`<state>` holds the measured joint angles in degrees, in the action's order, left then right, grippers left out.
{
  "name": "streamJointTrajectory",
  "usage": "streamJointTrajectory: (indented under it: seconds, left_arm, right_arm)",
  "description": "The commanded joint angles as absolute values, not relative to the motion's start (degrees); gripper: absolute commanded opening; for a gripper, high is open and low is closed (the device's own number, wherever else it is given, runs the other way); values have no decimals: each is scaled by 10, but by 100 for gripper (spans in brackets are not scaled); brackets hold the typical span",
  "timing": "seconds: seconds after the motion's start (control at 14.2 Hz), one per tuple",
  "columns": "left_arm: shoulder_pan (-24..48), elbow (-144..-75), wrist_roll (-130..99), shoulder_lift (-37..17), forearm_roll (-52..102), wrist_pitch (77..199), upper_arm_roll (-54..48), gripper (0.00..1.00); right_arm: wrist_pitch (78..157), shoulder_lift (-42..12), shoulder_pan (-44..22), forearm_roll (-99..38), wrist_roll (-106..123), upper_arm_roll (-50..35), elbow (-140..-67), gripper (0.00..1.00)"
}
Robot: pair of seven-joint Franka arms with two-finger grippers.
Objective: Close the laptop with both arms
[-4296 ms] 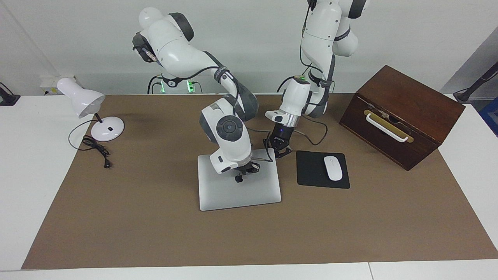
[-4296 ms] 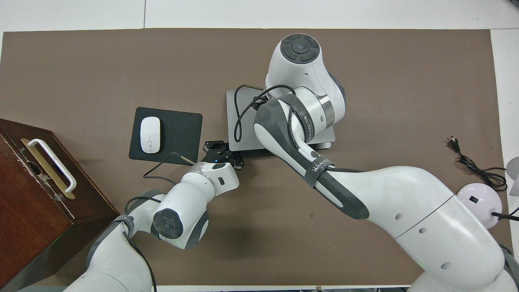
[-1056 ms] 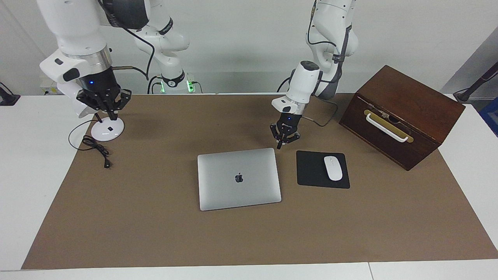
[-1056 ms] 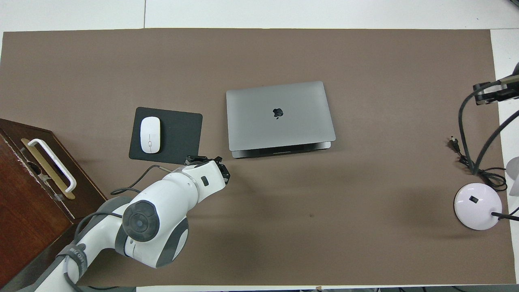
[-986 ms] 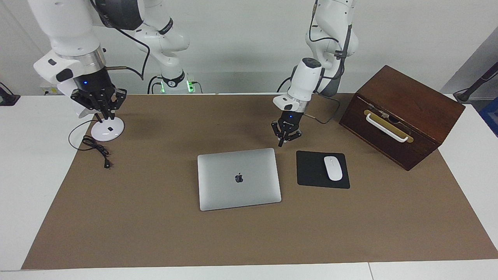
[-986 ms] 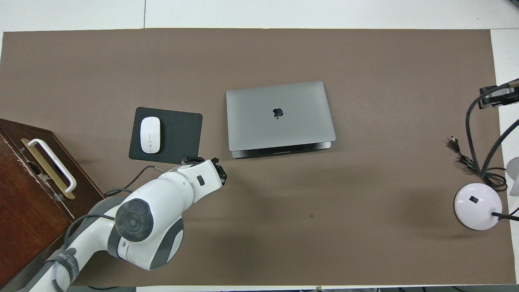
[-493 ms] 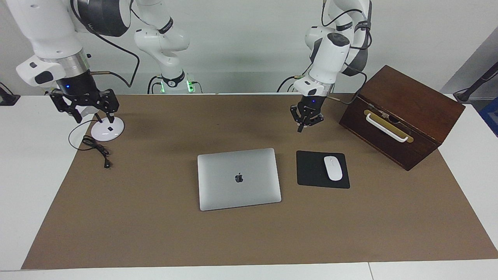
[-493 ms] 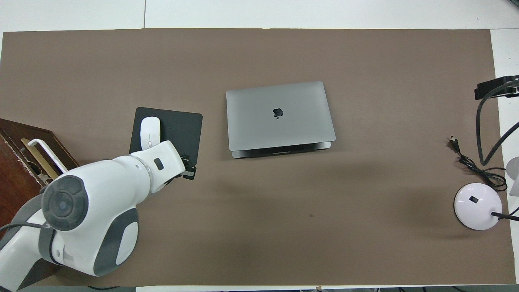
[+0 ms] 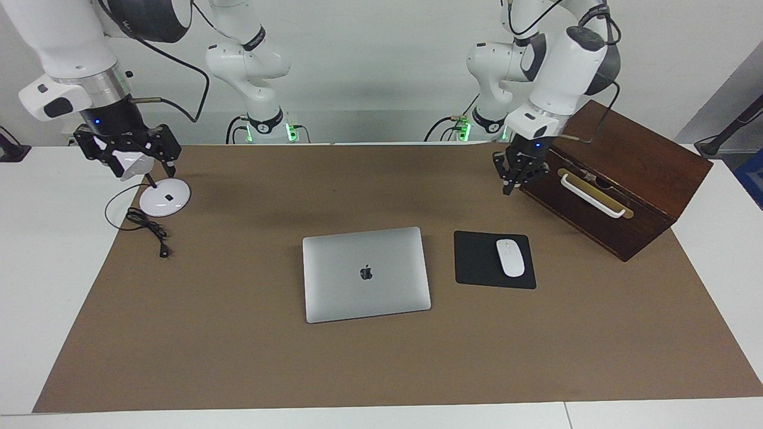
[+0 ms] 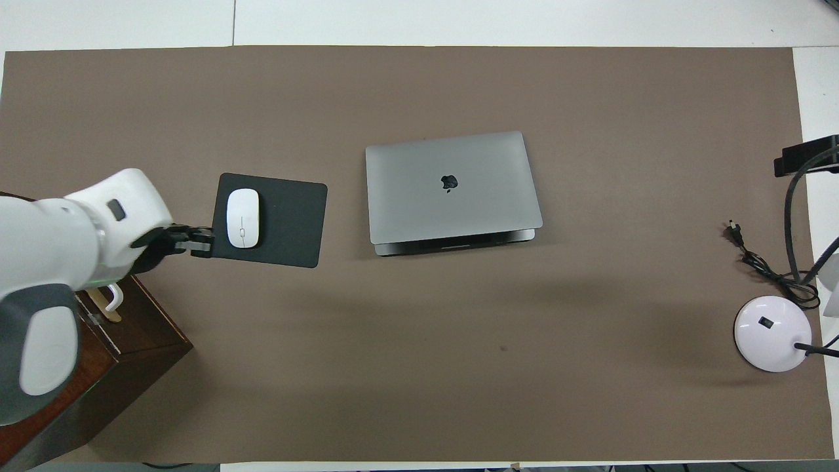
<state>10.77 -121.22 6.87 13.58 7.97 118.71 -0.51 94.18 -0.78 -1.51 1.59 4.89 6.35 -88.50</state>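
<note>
Facing view: left end effector [image 9: 511,189] pressed together, right end effector [image 9: 126,165] spread, both empty, well apart from the closed laptop [image 9: 365,273].

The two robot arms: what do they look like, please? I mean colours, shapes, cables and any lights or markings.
Both arms are glossy white, built of rounded segments with dark grey joint caps. Each wrist ends in a silver ring above a small black two-finger gripper: the left gripper and the right gripper. A small blue light glows on each gripper body. Black cables run loosely along the arms. Green lights show at both bases.
</note>
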Motion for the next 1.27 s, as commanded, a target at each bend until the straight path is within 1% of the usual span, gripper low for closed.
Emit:
streamJointTrajectory:
  seconds: [0.0, 0.07, 0.14, 0.21, 0.28, 0.35, 0.49, 0.77, 0.99, 1.2]
  left_arm:
    - [47, -1144, 90, 130, 78, 1104, -11, 0]
    - [28, -1115, 97, 118, 76, 1080, -11, 0]
    - [13, -1084, 98, 104, 66, 1058, -11, 12]
    - [3, -1053, 98, 92, 58, 1031, -11, 66]
    - [-6, -1026, 97, 77, 52, 1013, -11, 94]
    - [-13, -1005, 97, 70, 45, 1001, -11, 100]
    - [-27, -978, 97, 55, 42, 991, -11, 100]
    - [-23, -974, 75, 50, 38, 993, -11, 100]
    - [4, -976, 34, 47, 15, 999, -8, 100]
    - [32, -971, 14, 45, 11, 998, 23, 100]
  right_arm:
    - [914, -6, -17, 4, 40, 65, -865, 100]
    - [907, -13, -18, 4, 39, 64, -854, 100]
    - [907, -13, -18, 4, 36, 63, -853, 100]
    - [907, -14, -18, 4, 35, 63, -853, 100]
    - [906, -15, -17, 4, 35, 63, -853, 100]
    - [906, -17, -18, 4, 37, 63, -853, 100]
    - [906, -18, -23, 5, 34, 68, -853, 100]
    - [907, -22, -14, 5, 40, 67, -853, 100]
    - [905, -20, -13, 5, 36, 65, -853, 100]
    - [906, -19, -14, 4, 33, 62, -853, 100]
